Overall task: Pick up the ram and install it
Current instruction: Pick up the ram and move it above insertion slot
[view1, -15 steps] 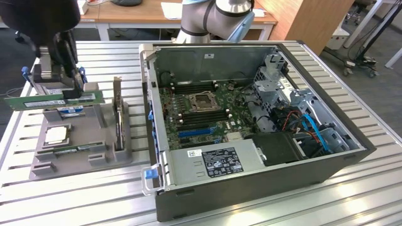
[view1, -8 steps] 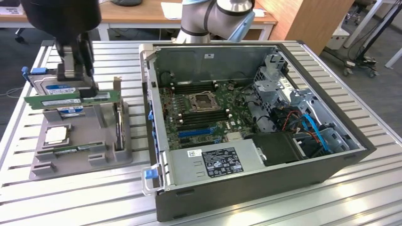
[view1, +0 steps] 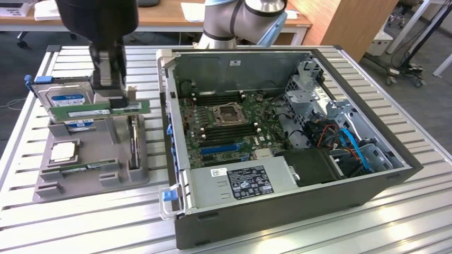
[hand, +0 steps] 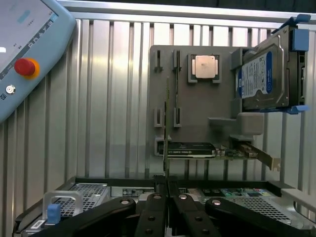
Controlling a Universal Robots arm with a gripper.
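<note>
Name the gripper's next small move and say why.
Probably carry the ram toward the exterior view's right, over the open computer case. The gripper is shut on it above the grey holder, and the motherboard lies inside that case.

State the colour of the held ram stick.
The ram is green, best seen in the exterior view.

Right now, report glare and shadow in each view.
Exterior view: the gripper, shut on the ram, reads as a dark shape against the pale slatted table; the computer case is evenly lit inside, dimmer by the drive bays. Wrist view: the table slats gleam with soft reflections, and the gripper sits in shadow.
</note>
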